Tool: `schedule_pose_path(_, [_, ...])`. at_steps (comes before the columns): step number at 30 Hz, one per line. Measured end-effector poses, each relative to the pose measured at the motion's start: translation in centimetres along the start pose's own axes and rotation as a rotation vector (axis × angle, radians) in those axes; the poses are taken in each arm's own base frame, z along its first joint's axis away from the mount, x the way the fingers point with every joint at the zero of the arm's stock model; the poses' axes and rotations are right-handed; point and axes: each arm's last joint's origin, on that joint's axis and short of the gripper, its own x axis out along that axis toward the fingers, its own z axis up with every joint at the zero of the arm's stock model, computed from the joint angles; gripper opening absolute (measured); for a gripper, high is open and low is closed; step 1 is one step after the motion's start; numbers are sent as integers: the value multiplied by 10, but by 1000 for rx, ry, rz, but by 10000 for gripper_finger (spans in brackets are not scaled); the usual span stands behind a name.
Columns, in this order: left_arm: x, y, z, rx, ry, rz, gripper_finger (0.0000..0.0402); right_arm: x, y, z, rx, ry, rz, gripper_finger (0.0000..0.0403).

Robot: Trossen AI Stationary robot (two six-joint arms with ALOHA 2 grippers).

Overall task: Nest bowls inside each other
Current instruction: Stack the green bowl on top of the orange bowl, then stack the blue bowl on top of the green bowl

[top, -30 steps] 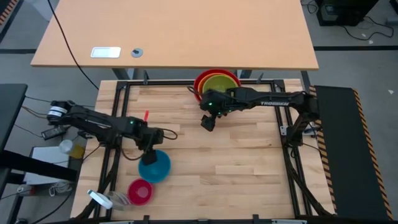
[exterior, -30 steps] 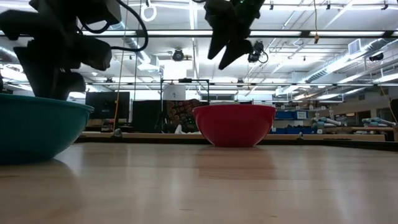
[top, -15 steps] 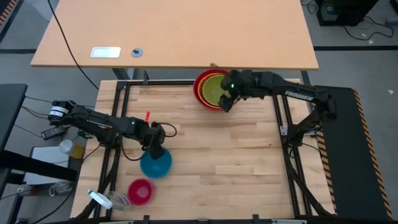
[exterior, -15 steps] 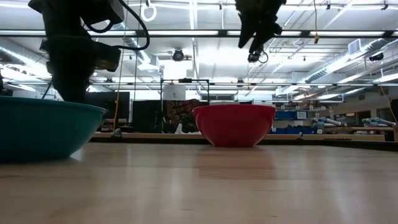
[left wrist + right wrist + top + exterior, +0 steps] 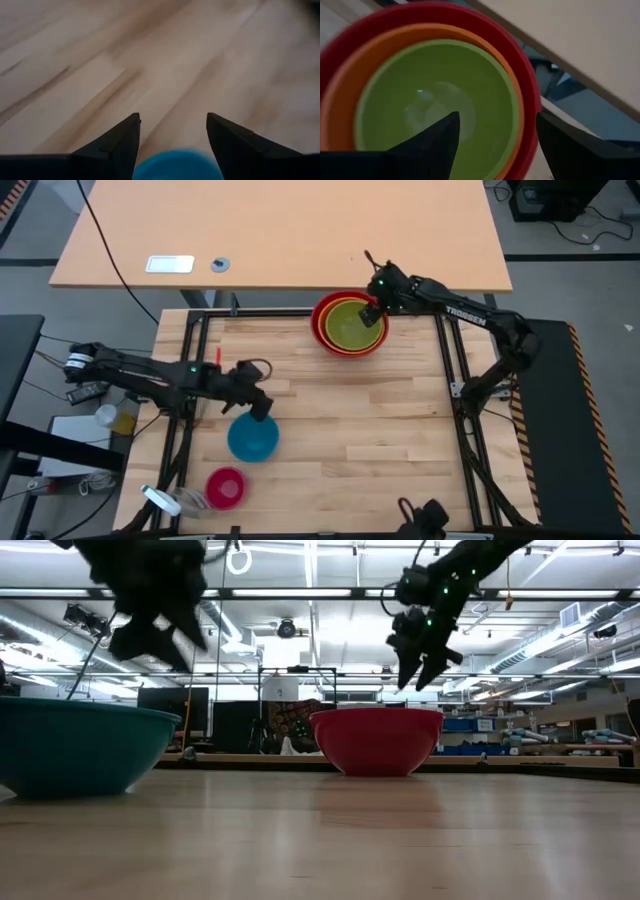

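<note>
While the right tool [image 5: 372, 309] hovers apart, blue bowl [image 5: 251, 438] sits alone.

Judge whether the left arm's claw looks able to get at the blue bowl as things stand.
Probably yes. The left claw hangs open just above the blue bowl's far rim, with nothing between them; the pink bowl sits apart, nearer the table's front edge.

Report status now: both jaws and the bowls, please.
Left gripper open over blue bowl. Right gripper open above red stack. Pink bowl waiting apart.
</note>
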Motion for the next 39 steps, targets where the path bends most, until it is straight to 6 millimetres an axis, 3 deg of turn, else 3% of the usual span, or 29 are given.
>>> schedule_pose_path(3, [-10, -9, 11, -47, -133, -117, 230, 16, -8, -1, -11, 47, -25, 261])
schedule_pose_path(7, [-18, -19, 23, -86, -256, -237, 230, 36, -3, 0, -58, 104, -22, 254])
schedule_pose_path(18, [-23, -29, 30, -114, -341, -351, 230, 72, 2, -7, -70, 196, -56, 246])
schedule_pose_path(24, [-25, -32, 28, -88, -338, -377, 230, 78, 3, -9, -76, 216, -34, 246])
schedule_pose_path(27, [-23, -30, 26, -71, -282, -370, 230, 61, 4, 1, -70, 203, -31, 246])
schedule_pose_path(33, [-11, -4, 17, 20, -34, -218, 230, -3, 16, 29, -83, 37, -5, 246])
schedule_pose_path(39, [-7, 31, 8, 138, 254, -51, 231, -60, 49, 27, -83, -93, 126, 246])
